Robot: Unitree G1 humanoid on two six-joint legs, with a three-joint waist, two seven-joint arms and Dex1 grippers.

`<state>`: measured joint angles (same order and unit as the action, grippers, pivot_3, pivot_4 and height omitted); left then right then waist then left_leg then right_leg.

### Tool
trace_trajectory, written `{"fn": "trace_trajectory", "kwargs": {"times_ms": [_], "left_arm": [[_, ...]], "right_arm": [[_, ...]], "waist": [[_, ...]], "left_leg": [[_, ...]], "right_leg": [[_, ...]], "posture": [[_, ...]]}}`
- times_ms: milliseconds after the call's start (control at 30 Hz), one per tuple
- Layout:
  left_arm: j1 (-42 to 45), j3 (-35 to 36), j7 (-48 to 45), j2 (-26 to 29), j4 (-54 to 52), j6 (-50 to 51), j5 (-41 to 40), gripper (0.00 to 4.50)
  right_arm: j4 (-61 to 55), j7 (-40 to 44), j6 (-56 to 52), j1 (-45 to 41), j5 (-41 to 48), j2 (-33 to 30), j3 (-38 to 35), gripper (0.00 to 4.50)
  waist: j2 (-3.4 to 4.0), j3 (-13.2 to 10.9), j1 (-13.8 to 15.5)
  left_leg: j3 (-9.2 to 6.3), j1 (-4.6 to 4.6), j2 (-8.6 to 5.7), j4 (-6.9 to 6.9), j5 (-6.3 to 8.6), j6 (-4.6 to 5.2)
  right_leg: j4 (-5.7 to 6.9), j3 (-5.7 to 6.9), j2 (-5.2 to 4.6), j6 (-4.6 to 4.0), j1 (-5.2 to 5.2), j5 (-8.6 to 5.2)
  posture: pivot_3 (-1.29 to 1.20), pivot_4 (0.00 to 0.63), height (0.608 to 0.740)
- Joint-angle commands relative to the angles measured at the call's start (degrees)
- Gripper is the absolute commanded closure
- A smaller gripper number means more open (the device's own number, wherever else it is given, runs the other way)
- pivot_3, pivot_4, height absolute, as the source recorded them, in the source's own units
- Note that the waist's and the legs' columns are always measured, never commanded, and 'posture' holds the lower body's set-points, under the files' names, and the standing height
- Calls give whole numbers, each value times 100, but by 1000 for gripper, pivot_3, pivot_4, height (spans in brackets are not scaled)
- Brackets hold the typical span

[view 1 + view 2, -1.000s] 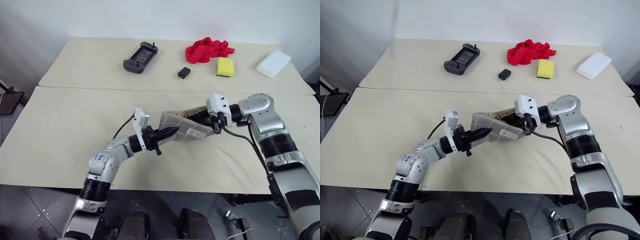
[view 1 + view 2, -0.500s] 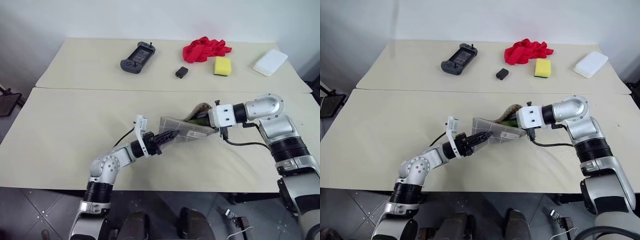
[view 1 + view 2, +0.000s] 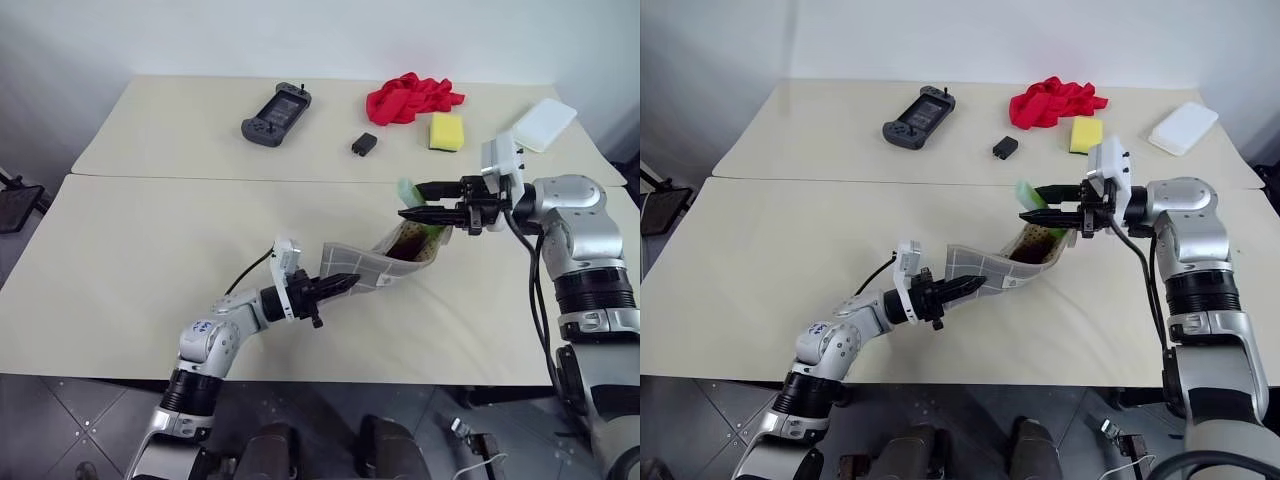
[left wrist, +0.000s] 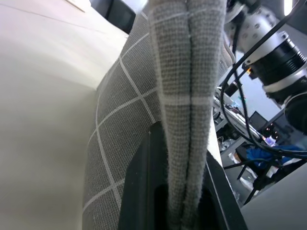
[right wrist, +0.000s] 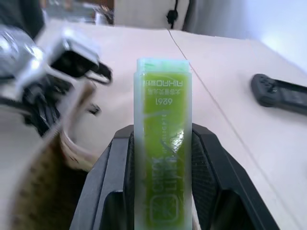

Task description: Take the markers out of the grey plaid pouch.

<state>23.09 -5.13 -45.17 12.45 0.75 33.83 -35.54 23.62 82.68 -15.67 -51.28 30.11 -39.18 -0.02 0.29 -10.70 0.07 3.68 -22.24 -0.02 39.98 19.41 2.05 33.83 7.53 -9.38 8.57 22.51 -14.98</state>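
The right gripper (image 3: 1040, 207) has lifted clear of the pouch (image 3: 1005, 265) grasping a green marker (image 5: 162, 143), while the left gripper (image 3: 342, 284) clenches the left end of the pouch's open rim to anchor it.

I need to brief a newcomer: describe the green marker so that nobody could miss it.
Start at the near table, where the grey plaid pouch hangs between both arms. Above its open end, the right gripper pinches the green marker: a translucent lime stick with printed lettering, unlike the yellow sponge behind.
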Motion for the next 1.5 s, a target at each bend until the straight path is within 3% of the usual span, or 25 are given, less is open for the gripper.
{"fn": "trace_trajectory", "kwargs": {"times_ms": [33,133,233,367,433,667,733,867,900,1033,1167,1300,1367,1500], "left_arm": [[39,-69,-212,28,-77,-247,143,4500],[90,-126,-387,18,-60,-344,184,4500],[135,-187,-475,36,-31,-416,308,4500],[195,-165,-803,17,46,-888,387,4500],[201,-143,-919,-33,129,-1086,403,4500],[227,-74,-1350,-159,323,-1448,338,4500],[262,-93,-1584,-107,347,-1324,256,4500],[448,-73,-1732,-82,658,-1379,378,4500],[469,-88,-1761,-73,703,-1414,419,4500],[570,-222,-1951,-21,1027,-1756,715,4500],[617,-194,-1974,-64,1206,-2012,824,4500],[601,-164,-2023,-44,1269,-2105,845,4500],[612,-174,-2084,-23,1355,-2258,908,4500],[666,-168,-2141,-47,1503,-2557,1016,4500]], "right_arm": [[-746,-574,-1768,-276,1239,-39,-760,3384],[-618,-1366,-2727,-607,1890,-66,-1450,3384],[-247,-1649,-3020,-790,1805,-425,-1725,3384],[1051,-1944,-1754,-415,-324,-1604,-688,3384],[1488,-1888,-1235,-229,-922,-1823,-300,3384],[2810,-2745,-463,280,-1932,-1696,-114,3384],[2893,-2710,-43,554,-2146,-1692,-44,3384],[2789,-2653,-242,803,-2127,-1616,-197,3384],[2758,-2604,-261,842,-2142,-1628,-192,2657],[2570,-2431,117,1031,-2065,-1761,-360,1390],[1819,-1184,371,1072,-1405,-2121,-892,85],[698,-337,-151,713,-834,-2534,-1153,31],[-226,200,-696,504,-567,-2668,-855,31],[-1169,416,-1046,205,-511,-2482,-385,31]], "waist": [[1,-1,4],[1,-1,21],[1,-1,88],[1,-1,162],[0,0,157],[30,-6,-15],[30,-6,-15],[30,-6,-13],[29,-6,-14],[30,-6,10],[38,-11,8],[50,-10,5],[52,-10,5],[38,-11,-1]], "left_leg": [[-2,0,3,0,0,0],[-3,-1,1,2,1,1],[-2,-4,-2,2,2,4],[13,-12,-21,2,7,13],[32,-19,-26,4,9,15],[80,-12,-23,-21,5,9],[80,-11,-20,-22,4,8],[81,-11,-21,-14,3,10],[76,-9,-19,-9,3,10],[64,-9,-17,-4,3,10],[63,-10,-17,-4,3,10],[62,-10,-17,-4,3,10],[51,-9,-13,-4,4,10],[11,-4,-7,-1,7,4]], "right_leg": [[1,1,0,0,0,0],[2,1,-5,-1,0,0],[0,1,-8,-1,3,1],[-6,2,-10,0,5,1],[-10,7,-13,0,2,1],[-11,2,-5,3,20,2],[-12,2,-1,2,19,1],[-9,-4,-3,3,17,2],[-10,0,-1,3,10,2],[-10,2,-2,3,5,2],[-11,1,-2,3,5,2],[-12,2,-2,4,5,3],[-12,0,-2,4,7,3],[-12,1,2,3,5,2]], "posture": [[0,150,740],[0,150,740],[0,150,740],[0,150,740],[0,150,740],[0,150,740],[0,150,740],[0,150,740],[0,150,740],[0,150,740],[0,150,740],[0,150,740],[0,150,740],[0,150,740]]}}
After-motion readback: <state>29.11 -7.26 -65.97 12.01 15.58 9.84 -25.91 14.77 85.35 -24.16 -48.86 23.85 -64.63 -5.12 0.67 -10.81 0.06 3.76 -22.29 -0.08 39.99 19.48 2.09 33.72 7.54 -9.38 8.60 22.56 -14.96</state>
